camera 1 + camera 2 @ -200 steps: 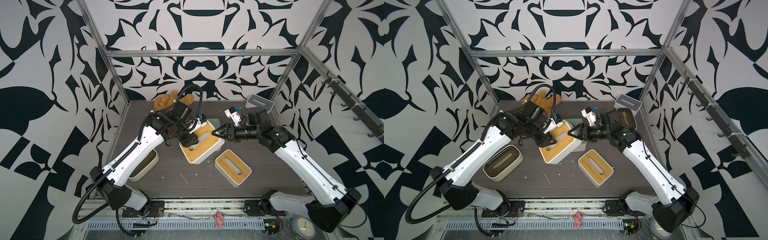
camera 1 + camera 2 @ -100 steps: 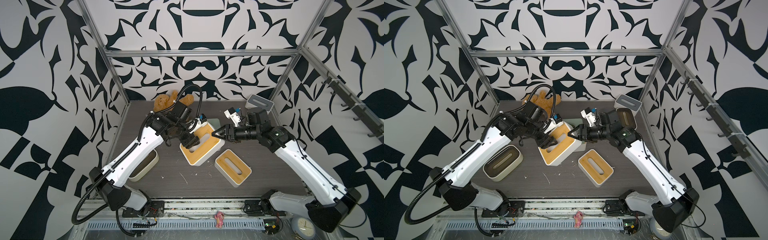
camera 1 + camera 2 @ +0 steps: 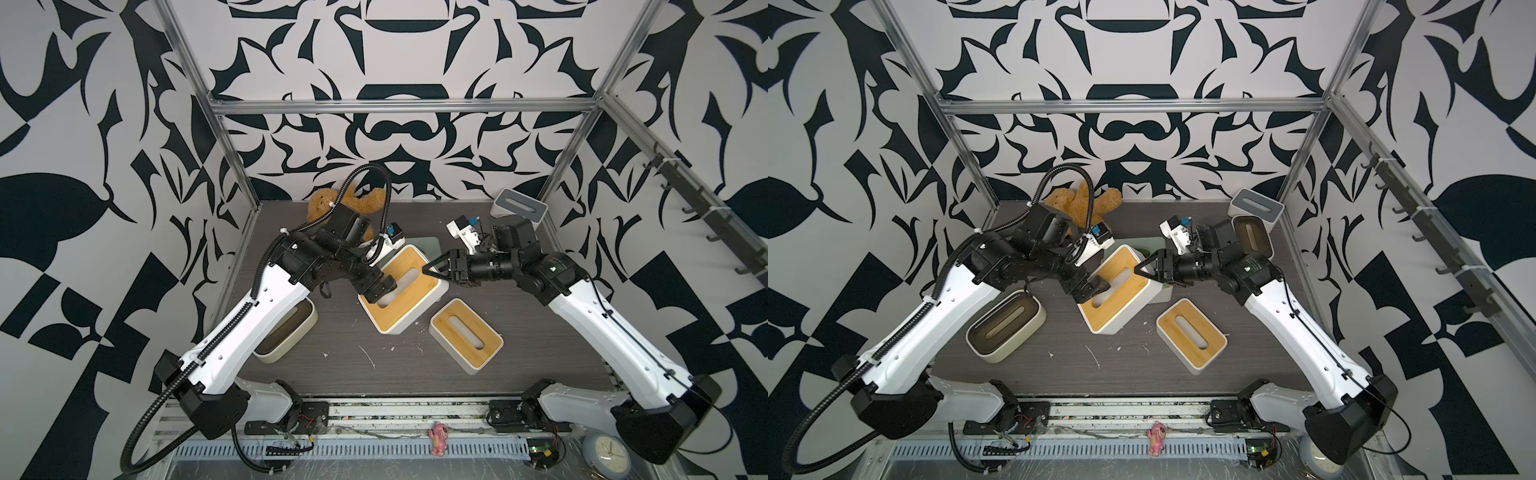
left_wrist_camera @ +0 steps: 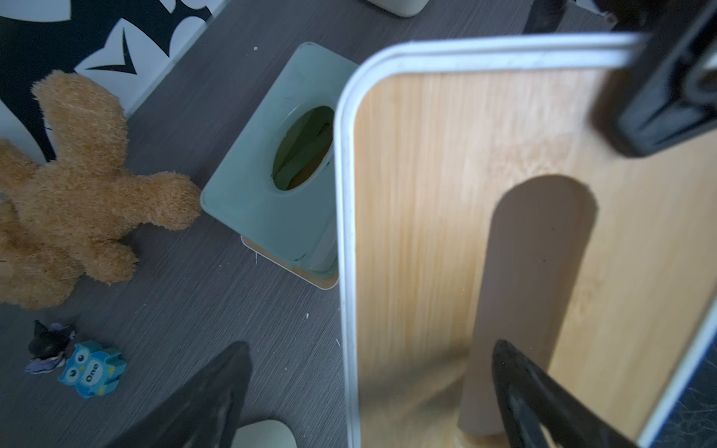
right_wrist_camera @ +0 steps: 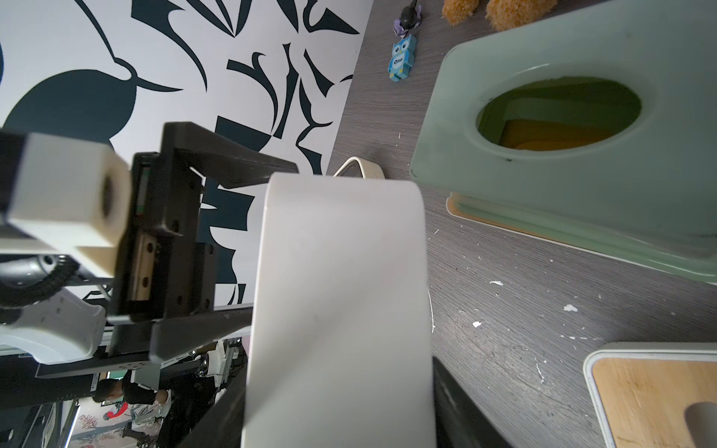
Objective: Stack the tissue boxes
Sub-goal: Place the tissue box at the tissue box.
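A white tissue box with a bamboo lid hangs raised over the table's middle. My right gripper is shut on its white end wall. My left gripper is open at the other end, one finger over the lid slot and one outside the rim. A second bamboo-lid box lies in front. The sage green box stands behind. Cream boxes with brown lids sit at the left and back right, and a grey-lid box in the back right corner.
A brown teddy bear lies at the back wall, next to the green box. A small blue owl figure and a dark toy lie near it. Metal frame posts and patterned walls close in the table.
My left gripper has opened and let go of the raised bamboo-lid box. The right gripper keeps its hold, and the box has barely moved.
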Robot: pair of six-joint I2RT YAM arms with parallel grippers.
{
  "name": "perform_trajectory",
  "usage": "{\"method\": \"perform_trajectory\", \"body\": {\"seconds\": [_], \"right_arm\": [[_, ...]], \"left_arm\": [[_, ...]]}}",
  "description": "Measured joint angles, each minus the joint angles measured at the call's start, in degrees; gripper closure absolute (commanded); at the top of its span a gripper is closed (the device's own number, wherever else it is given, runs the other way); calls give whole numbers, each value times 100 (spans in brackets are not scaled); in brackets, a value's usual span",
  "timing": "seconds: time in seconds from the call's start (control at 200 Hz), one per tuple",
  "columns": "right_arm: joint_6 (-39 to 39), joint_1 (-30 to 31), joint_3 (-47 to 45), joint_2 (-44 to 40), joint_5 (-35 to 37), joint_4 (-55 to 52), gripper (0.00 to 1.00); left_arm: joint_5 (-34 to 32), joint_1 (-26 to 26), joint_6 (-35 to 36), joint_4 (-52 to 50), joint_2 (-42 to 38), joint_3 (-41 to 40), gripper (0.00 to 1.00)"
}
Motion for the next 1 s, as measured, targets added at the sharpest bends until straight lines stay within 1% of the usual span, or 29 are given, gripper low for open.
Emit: {"method": "perform_trajectory", "body": {"seconds": [0.11, 0.2, 0.305, 0.435, 0.51, 0.61, 0.72, 0.81, 0.875, 1.0], "right_arm": [[13, 0, 0, 68, 28, 4, 100], [66, 0, 0, 138, 90, 68, 100], [245, -4, 20, 238, 192, 275, 100], [527, -98, 197, 367, 264, 601, 100], [743, -282, 273, 380, 251, 855, 100], [1163, -765, 236, 369, 146, 1368, 100], [1792, -1427, -138, 321, 28, 2188, 100], [2258, -1843, -487, 332, -50, 2673, 100], [2518, -1974, -647, 385, -101, 2835, 100], [2835, -1982, -802, 520, -251, 3180, 100]], "left_arm": [[-229, 0, -175, 155, -306, 24, 1], [-603, 2, -448, 400, -691, 4, 1], [-1224, 83, -1027, 901, -1340, -245, 1], [-1611, 310, -1770, 1379, -2114, -765, 1], [-1635, 402, -2179, 1565, -2496, -1134, 1], [-1495, 431, -2623, 1825, -2835, -1602, 1], [-1283, 431, -2964, 2081, -3095, -2144, 0], [-1187, 439, -3115, 2118, -3121, -2317, 1], [-1080, 442, -3187, 2153, -3051, -2339, 0], [-752, 442, -3279, 2347, -2861, -2391, 1]]}}
